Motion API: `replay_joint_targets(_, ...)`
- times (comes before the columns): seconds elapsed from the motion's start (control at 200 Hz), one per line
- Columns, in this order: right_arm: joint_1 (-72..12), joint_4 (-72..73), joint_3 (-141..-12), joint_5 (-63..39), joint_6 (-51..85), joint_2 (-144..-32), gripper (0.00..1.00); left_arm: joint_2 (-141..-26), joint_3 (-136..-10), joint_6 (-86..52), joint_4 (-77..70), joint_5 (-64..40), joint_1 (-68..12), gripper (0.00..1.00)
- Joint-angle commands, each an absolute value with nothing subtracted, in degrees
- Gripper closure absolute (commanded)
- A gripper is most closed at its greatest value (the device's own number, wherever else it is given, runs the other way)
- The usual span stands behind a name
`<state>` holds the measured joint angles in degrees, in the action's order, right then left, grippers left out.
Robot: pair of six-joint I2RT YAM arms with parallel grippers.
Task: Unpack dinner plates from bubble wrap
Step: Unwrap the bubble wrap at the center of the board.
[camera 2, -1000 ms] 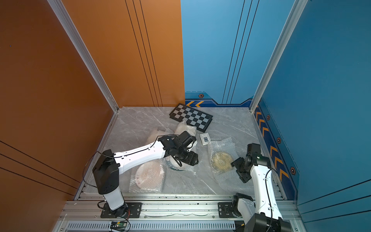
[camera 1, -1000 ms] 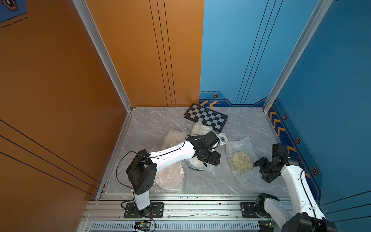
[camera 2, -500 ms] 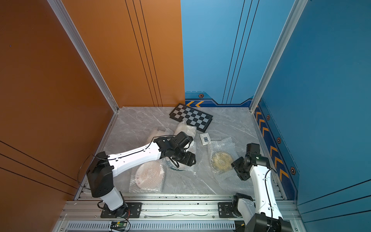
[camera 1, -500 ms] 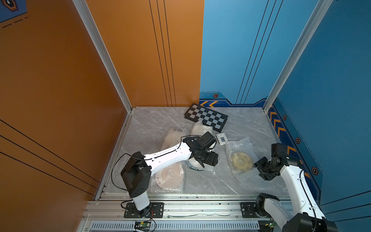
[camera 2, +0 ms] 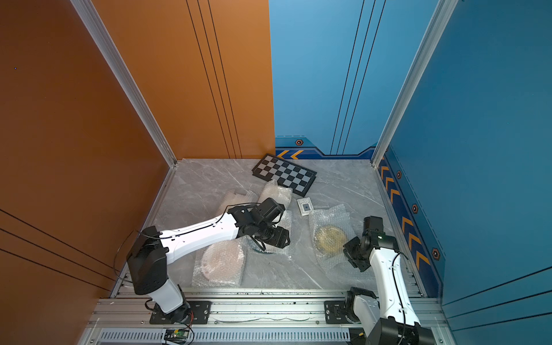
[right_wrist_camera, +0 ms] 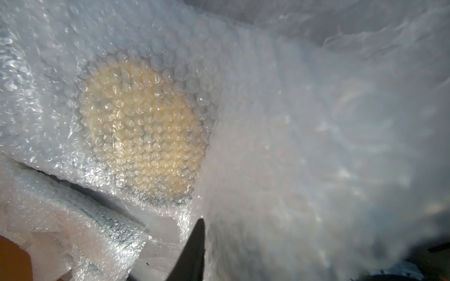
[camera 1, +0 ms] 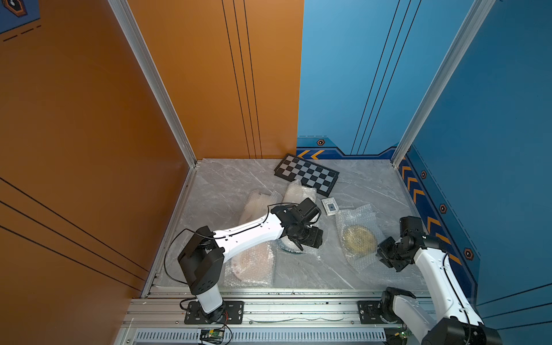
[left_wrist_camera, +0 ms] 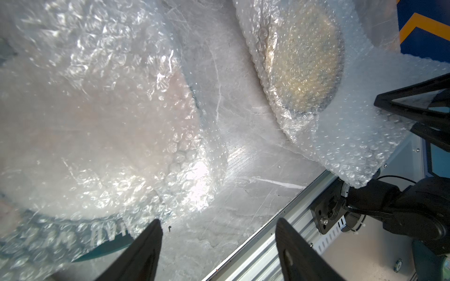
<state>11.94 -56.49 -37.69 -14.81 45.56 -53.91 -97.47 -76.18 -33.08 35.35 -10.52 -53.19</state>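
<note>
Plates: none is free yet; every one in view lies wrapped on the worktop point(camera 1: 227, 185).
Yellow plate point(camera 1: 359, 239): right of centre, flat, covered by its wrap point(camera 1: 363, 264), whose loose end trails toward the front rail.
Right hand point(camera 1: 386, 259): at that wrap's near edge. The wrist view shows the sheet bunched against one finger point(right_wrist_camera: 196, 243), with the other hidden under it. Judged clamped on the fold.
Just changed: the right hand has gone from apart to together without shifting place.
Meaning: the grip appears made. A pull away from the plate should peel the cover back; the risk is that the plate drags along.
Lettered plate point(left_wrist_camera: 97, 150): mid-worktop, wrapped, green rim showing through.
Left hand point(left_wrist_camera: 218, 220): fingers well apart, empty, poised over that plate's edge.
Against earlier frame: the left arm's elbow has swung toward the orange side wall and its hand has eased back slightly. Plates and wraps are unmoved.
Surroundings: cream plate point(camera 1: 249, 263) wrapped at the front, two bundles point(camera 1: 258, 203) behind it, box point(camera 1: 329, 206) and checkerboard point(camera 1: 307, 174) at the rear.
</note>
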Motion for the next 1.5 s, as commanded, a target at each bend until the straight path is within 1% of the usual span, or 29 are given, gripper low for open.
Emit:
replay_joint_targets(0.0, 11.0, -57.0, -36.3, -14.5, 45.8, -52.5, 0.86, -95.4, -76.3, -33.9, 35.2, -9.7, -53.0, 0.25)
replay_joint_targets(0.125, 9.0, -57.6, -35.7, -13.2, 45.7, -52.1, 1.0, -94.9, -76.3, -34.1, 34.8, -10.0, -52.6, 0.25)
replay_joint_targets(0.441, -3.2, -61.6, -41.3, -0.6, 43.7, -54.0, 1.0, -93.3, -75.4, -34.7, 34.9, -10.0, -51.6, 0.25)
replay_joint_targets(0.641, -9.2, -63.7, -44.3, 5.6, 41.9, -55.1, 1.0, -92.1, -74.1, -35.9, 33.7, -9.8, -51.5, 0.26)
replay_joint_targets(0.721, -13.0, -63.9, -45.9, 8.4, 41.0, -56.1, 1.0, -91.4, -73.5, -36.5, 33.2, -9.6, -51.6, 0.26)
replay_joint_targets(0.831, -19.2, -63.7, -48.2, 11.5, 41.0, -59.0, 1.0, -90.4, -72.8, -37.1, 33.0, -8.9, -51.6, 0.26)
replay_joint_targets(0.971, -28.9, -64.3, -51.6, 17.9, 41.6, -63.9, 1.0, -89.3, -71.8, -37.8, 33.0, -9.0, -51.2, 0.26)
replay_joint_targets(1.111, -36.8, -65.1, -55.2, 23.0, 41.7, -68.9, 1.0, -87.4, -70.3, -38.5, 33.0, -8.7, -50.5, 0.26)
replay_joint_targets(1.186, -39.7, -65.3, -56.6, 24.7, 41.3, -71.8, 1.0, -85.8, -69.1, -39.2, 33.1, -8.4, -49.9, 0.26)
replay_joint_targets(1.206, -41.8, -65.4, -57.0, 25.1, 41.3, -72.6, 1.0, -85.3, -68.6, -39.3, 33.0, -8.2, -49.7, 0.26)
replay_joint_targets(1.307, -46.5, -65.7, -59.3, 26.9, 40.2, -76.3, 1.0, -82.6, -66.0, -40.3, 33.0, -7.3, -48.5, 0.26)
replay_joint_targets(1.492, -54.6, -66.1, -62.6, 28.1, 36.1, -83.0, 1.0, -77.5, -60.0, -41.9, 33.0, -6.3, -45.8, 0.26)
